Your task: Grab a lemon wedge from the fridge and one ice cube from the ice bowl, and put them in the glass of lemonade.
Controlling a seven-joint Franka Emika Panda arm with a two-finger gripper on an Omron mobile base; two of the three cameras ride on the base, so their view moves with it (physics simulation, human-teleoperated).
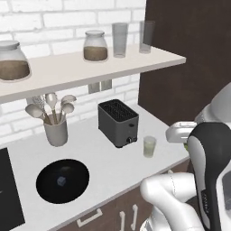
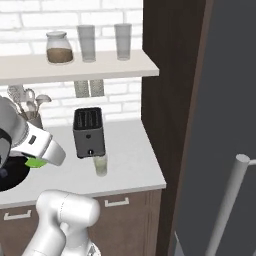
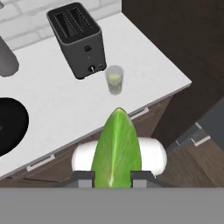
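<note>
My gripper point(image 3: 112, 177) is shut on the lemon wedge point(image 3: 116, 148), a yellowish-green pointed slice that sticks out between the fingers. The wedge also peeks out under the hand point(image 2: 36, 162) in the right base view. It hangs in front of the counter edge, above the lower cabinets. The glass of lemonade point(image 3: 114, 79) point(image 1: 149, 146) point(image 2: 100, 165) stands upright near the counter's front, just in front of the toaster and ahead of the wedge tip. The black ice bowl point(image 1: 45, 187) point(image 3: 11, 124) lies to the left, with one small grey-blue ice cube point(image 1: 61, 181) inside. The fridge's grey door point(image 2: 225, 100) stands at the right.
A dark toaster point(image 1: 118, 122) sits behind the glass. A utensil holder point(image 1: 56, 131) stands at the back left. The shelf point(image 1: 90, 67) above carries jars and two tall glasses. A black stove top point(image 1: 9, 194) borders the bowl. A dark cabinet wall point(image 2: 170, 90) ends the counter on the right.
</note>
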